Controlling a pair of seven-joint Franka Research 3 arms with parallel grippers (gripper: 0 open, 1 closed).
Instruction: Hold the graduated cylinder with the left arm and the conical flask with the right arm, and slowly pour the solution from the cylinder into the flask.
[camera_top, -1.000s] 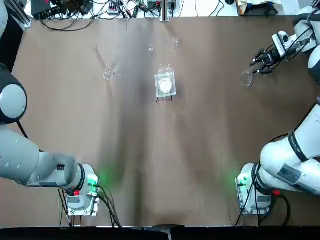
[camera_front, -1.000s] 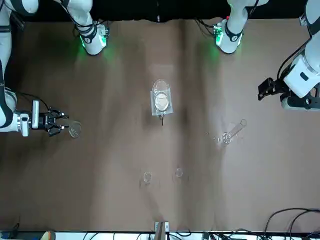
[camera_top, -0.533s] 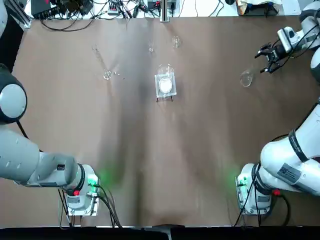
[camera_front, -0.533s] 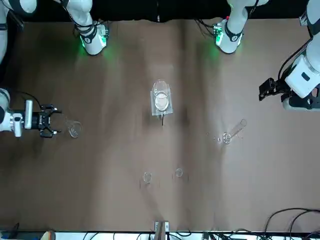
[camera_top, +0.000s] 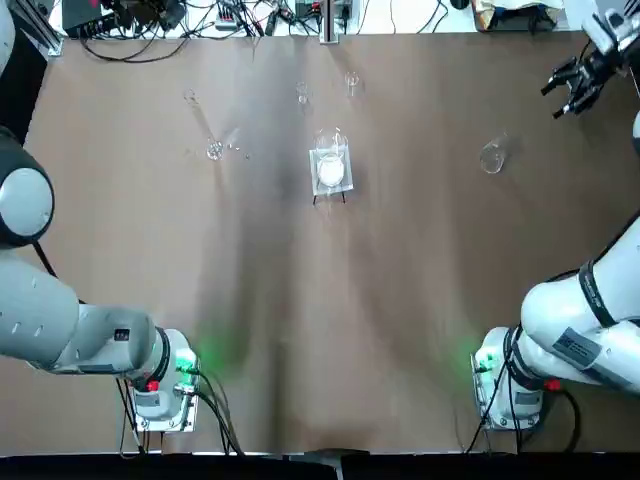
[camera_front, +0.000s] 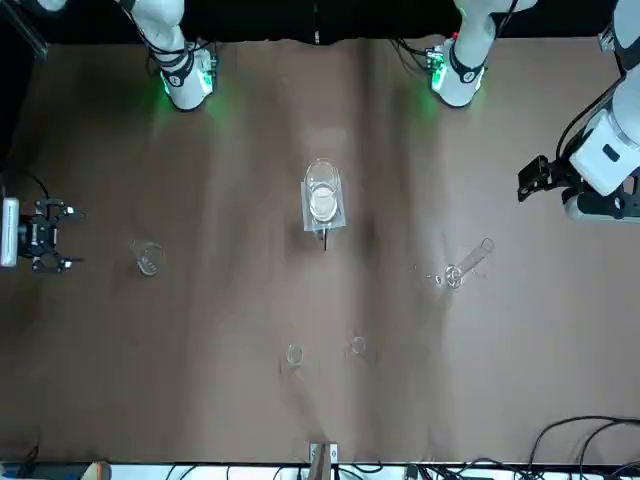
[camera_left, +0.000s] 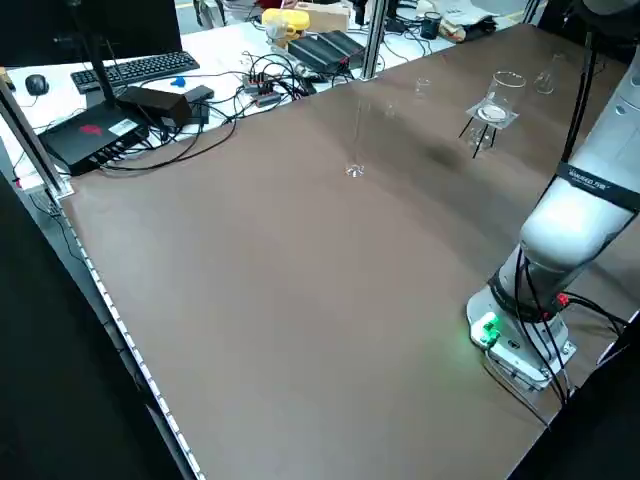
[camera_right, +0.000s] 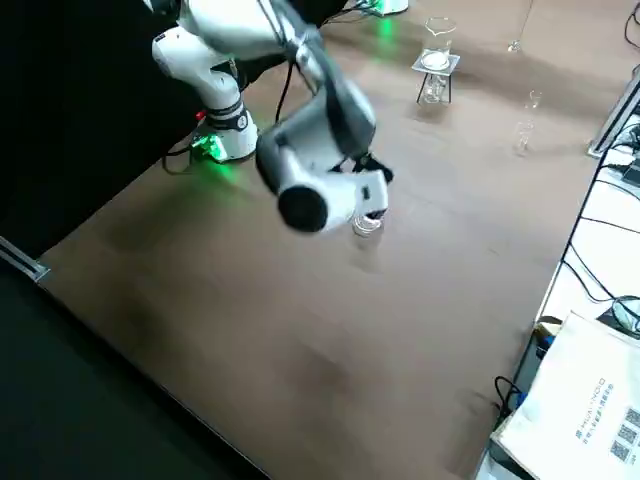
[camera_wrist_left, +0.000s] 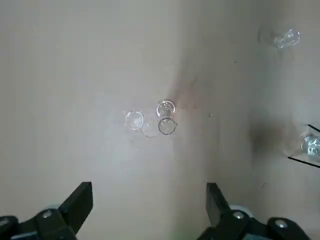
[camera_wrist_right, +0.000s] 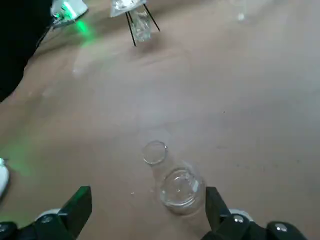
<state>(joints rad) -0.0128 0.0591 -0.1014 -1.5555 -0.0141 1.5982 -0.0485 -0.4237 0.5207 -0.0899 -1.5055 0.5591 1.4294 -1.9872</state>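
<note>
Both tools spread, empty; right tool well apart from conical flask.

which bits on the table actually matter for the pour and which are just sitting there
For the job:
- graduated cylinder, upright on the robot's left side
- conical flask, standing free on the right side
- right gripper, open, off beyond the flask
- left gripper, open, high above the cylinder

Just lying about:
- empty beaker on its stand, mid-table
- two small glass pieces at the far edge
</note>
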